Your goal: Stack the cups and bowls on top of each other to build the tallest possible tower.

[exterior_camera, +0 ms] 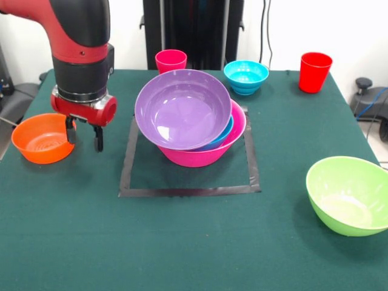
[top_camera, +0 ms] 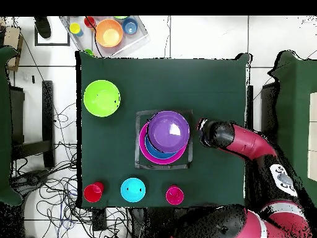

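**Three bowls nested inside the tape square; the jaws hang empty beside the orange bowl**

The tape square [exterior_camera: 189,159] marked on the green desk [exterior_camera: 182,242] serves as the landmark. Inside it stands the tower [exterior_camera: 193,124]: the big pink bowl [exterior_camera: 212,153] at the bottom, a blue bowl [exterior_camera: 223,136] showing only as a thin rim within it, and the purple bowl [exterior_camera: 182,109] on top, tilted and leaning toward the square's left side in the front view.

In that view, left of the square and well apart from it, the orange bowl [exterior_camera: 42,138] sits at the desk's edge. The gripper [exterior_camera: 84,134] hangs between this bowl and the square, just beside the bowl's rim; its jaws are almost fully open, point straight down and hold nothing. From above, the arm hides the orange bowl.

Beyond the square's far side, three things stand in a row near the desk's back edge: the pink-red cup [exterior_camera: 171,60], a small blue bowl [exterior_camera: 245,76] and the red cup [exterior_camera: 315,71], each upright and apart from the others. The lime green bowl [exterior_camera: 350,194] rests open side up, well off from the square's near right corner.

In the overhead view, a clear tray [top_camera: 137,38] lies off the desk past its far edge, holding a few more small coloured pieces too small to tell apart.
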Robot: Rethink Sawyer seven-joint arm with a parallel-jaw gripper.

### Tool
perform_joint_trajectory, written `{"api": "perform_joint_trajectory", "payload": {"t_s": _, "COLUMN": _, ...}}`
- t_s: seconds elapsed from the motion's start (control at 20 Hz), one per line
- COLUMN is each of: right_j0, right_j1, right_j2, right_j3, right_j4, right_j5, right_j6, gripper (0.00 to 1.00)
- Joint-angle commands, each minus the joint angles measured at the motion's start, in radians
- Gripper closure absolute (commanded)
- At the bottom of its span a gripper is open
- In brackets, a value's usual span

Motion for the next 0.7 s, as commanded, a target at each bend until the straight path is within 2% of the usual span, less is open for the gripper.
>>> {"api": "perform_joint_trajectory", "payload": {"t_s": 0.05, "right_j0": 0.049, "right_j1": -0.104, "right_j2": 0.076, "right_j3": -0.048, "right_j4": -0.025, "right_j5": 0.244, "right_j6": -0.074, "gripper": 0.00}}
{"api": "perform_joint_trajectory", "payload": {"t_s": 0.25, "right_j0": 0.057, "right_j1": -0.111, "right_j2": 0.081, "right_j3": -0.072, "right_j4": -0.022, "right_j5": 0.283, "right_j6": -0.061, "gripper": 0.00}}
{"api": "perform_joint_trajectory", "payload": {"t_s": 0.45, "right_j0": 0.036, "right_j1": -0.090, "right_j2": 0.098, "right_j3": -0.053, "right_j4": -0.043, "right_j5": 0.216, "right_j6": -0.062, "gripper": 0.00}}
{"api": "perform_joint_trajectory", "payload": {"t_s": 0.7, "right_j0": -0.040, "right_j1": -0.028, "right_j2": 0.129, "right_j3": -0.022, "right_j4": -0.090, "right_j5": 0.096, "right_j6": -0.110, "gripper": 0.00}}
